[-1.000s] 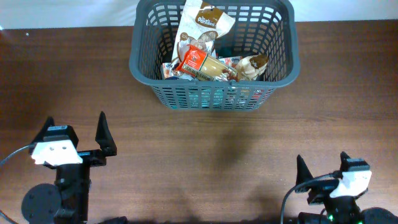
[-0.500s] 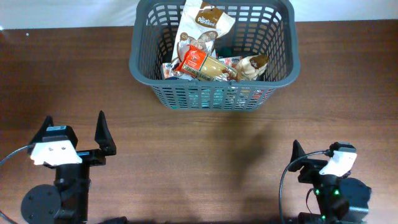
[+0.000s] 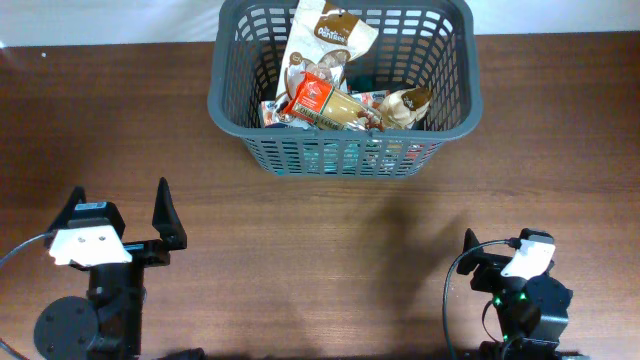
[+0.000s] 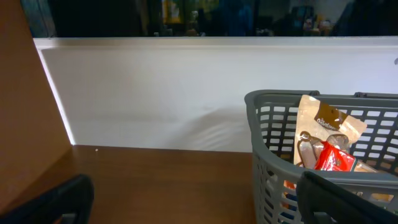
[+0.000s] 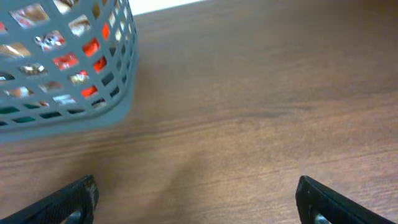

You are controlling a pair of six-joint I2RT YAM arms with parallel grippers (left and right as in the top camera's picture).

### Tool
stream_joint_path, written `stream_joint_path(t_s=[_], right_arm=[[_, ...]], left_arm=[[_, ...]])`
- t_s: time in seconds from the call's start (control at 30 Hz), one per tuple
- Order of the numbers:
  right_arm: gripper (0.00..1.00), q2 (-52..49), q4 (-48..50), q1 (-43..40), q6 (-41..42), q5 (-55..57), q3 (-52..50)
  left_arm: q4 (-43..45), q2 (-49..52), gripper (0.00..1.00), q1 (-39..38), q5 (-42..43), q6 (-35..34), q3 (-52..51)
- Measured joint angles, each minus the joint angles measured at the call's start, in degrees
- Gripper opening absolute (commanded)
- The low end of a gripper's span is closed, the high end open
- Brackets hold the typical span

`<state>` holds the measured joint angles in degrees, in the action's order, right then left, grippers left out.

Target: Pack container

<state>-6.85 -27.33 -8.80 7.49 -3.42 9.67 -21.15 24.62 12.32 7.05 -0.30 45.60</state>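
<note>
Well, both arms sit low at the near edge of the table (image 3: 300, 260), well apart from the container (image 3: 340, 152), which stands at the far edge, just right of centre. The left gripper (image 3: 120, 193) has its 2 fingers spread wide with nothing between them. Over on the other side, the right gripper (image 5: 196, 186) is spread just as wide and just as empty, only bare wood showing in its gap.

Look inside the basket: a tall white-and-brown bag (image 3: 325, 45) leans against the far wall, a red packet (image 3: 312, 97) lies on top of the heap, and a brown-topped pouch (image 3: 405, 105) sits at the right side. More wrappers show through the front slots, too jumbled to tell apart.

Not 1 loose packet shows on the wood in any of the 3 views. So my read is that the packing is at its close, or all but done, with both arms in a resting pose.

Next move? If another item waits outside the frame, 1 arm must reach for it, close on it, carry it over the rim and let go above the pile. Otherwise, nothing more is called for.
</note>
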Motion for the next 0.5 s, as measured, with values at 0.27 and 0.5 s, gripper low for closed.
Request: stream_joint_path(t_s=[0.27,0.5], right_arm=[[0.99,0.0,0.5,0.0,0.0,1.0,-1.6],[0.99,0.0,0.5,0.0,0.0,1.9,-1.6]], left_arm=[[0.0,0.0,0.99,0.0,0.0,0.0,0.0],[0.0,0.0,0.99,0.0,0.0,0.0,0.0]])
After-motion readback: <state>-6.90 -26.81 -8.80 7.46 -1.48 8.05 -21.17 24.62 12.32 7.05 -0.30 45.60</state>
